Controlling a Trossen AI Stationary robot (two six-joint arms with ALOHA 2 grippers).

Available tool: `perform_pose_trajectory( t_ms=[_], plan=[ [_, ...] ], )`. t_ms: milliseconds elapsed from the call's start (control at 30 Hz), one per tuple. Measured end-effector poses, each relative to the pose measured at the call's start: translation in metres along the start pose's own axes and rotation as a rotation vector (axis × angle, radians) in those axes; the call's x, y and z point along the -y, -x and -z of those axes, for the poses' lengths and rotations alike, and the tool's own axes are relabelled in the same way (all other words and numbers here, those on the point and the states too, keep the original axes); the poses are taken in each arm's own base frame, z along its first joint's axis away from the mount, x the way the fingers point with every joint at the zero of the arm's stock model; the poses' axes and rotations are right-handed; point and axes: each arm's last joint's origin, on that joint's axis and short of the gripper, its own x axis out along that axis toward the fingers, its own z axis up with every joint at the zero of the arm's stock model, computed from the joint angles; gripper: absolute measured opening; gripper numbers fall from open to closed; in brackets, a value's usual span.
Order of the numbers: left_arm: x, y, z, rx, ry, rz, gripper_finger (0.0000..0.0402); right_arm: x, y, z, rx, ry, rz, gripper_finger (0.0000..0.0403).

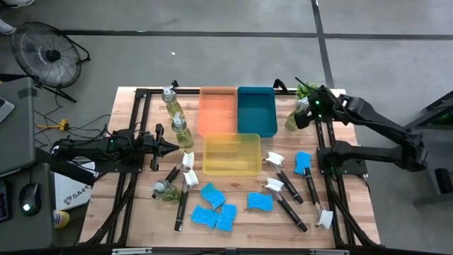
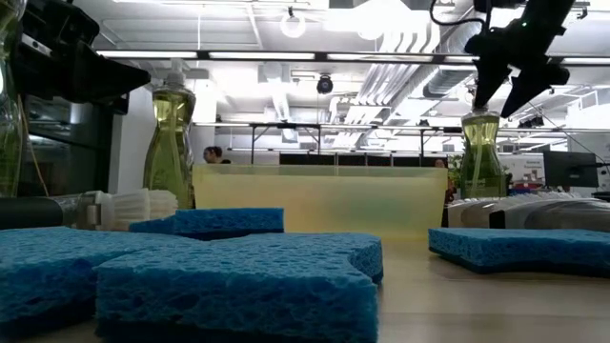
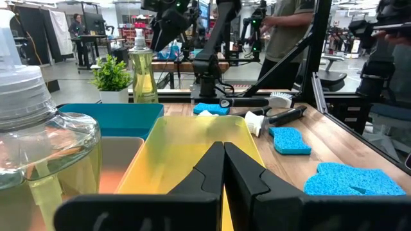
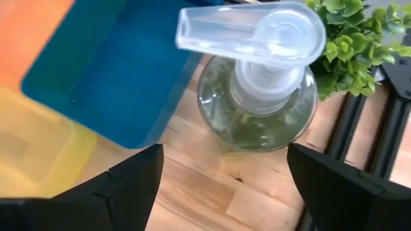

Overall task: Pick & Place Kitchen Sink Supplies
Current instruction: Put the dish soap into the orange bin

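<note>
Right gripper (image 4: pixel 221 176), fingers spread wide, hangs directly above the upright clear bottle of yellowish soap with its white pump top (image 4: pixel 257 96), standing at upper right of the high view beside the teal plastic tray (image 1: pixel 256 110); left gripper (image 1: pixel 170 147), fingers closed together, waits mid-left.

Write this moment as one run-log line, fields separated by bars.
right gripper: open above soap bottle beside blue tray | left gripper: shut, facing yellow tray | trays: empty

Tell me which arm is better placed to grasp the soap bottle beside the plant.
The right. Its open gripper hangs directly above that bottle, fingers on either side. The left gripper is shut, far across the table.
</note>
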Motion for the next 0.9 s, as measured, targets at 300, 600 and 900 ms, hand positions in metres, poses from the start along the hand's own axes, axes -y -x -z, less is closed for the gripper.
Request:
perform_pose_trajectory(
  t_ms=[300, 600, 900],
  plan=[
    [0.0, 0.0, 0.0, 0.0, 0.0, 0.0, 0.0001, -0.001, -0.01, -0.01, 0.027, 0.013, 0.059, 0.0326],
    [0.0, 0.0, 0.0, 0.0, 0.0, 0.0, 0.0001, 0.005, -0.011, -0.012, 0.042, 0.013, 0.11, 0.0326],
    [0.0, 0.0, 0.0, 0.0, 0.0, 0.0, 0.0001, 0.013, -0.019, -0.02, 0.04, -0.016, 0.177, 0.0326]
  ],
)
